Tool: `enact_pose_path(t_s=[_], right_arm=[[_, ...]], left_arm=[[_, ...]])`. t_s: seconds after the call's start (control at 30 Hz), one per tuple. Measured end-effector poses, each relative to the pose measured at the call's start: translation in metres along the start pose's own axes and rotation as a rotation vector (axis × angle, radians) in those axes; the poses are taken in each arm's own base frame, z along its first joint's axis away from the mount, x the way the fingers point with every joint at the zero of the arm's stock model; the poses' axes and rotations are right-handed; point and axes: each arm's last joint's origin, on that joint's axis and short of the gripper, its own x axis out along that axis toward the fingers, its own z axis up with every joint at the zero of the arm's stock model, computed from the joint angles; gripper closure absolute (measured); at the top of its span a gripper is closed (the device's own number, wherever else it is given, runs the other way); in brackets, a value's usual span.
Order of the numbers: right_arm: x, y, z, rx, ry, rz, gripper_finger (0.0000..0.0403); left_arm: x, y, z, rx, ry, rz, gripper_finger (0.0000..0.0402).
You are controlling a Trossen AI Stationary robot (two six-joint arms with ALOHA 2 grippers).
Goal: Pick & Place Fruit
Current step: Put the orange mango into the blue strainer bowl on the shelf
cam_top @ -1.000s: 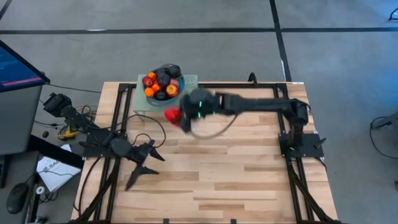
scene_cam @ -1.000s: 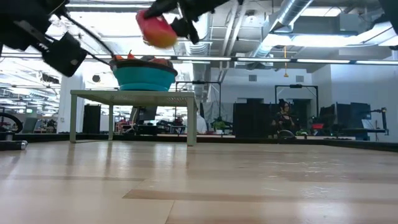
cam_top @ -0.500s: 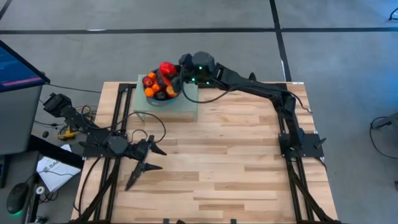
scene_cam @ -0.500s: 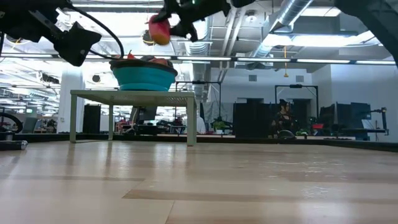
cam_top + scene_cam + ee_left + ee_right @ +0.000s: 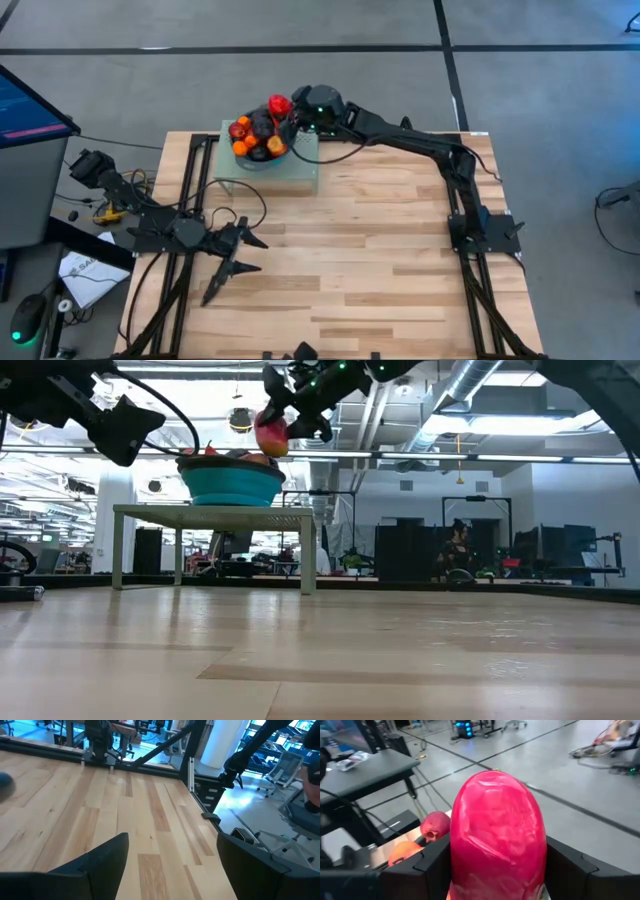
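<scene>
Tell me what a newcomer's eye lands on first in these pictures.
First, the right gripper held above the heaped blue bowl at the table's far edge, closed on a long red fruit that fills the right wrist view. The bowl, piled with red, orange and dark fruits, sits on a small raised stand. The left gripper waits open and empty, well above the bare wood near the table's left side.

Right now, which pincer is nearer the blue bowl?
The right. The right pincer holds a red fruit just above the blue bowl; the left pincer hovers open, far off over the table.
</scene>
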Motion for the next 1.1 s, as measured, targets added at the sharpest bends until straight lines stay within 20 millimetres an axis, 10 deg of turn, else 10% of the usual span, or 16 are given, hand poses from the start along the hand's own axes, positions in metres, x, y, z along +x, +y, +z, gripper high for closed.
enact_pose_path(t_s=[1.1], right_arm=[[0.024,0.021,-0.033,-0.052,0.018,-0.027,0.0122]], left_arm=[[0.0,0.0,0.001,-0.004,-0.01,-0.004,0.0105]])
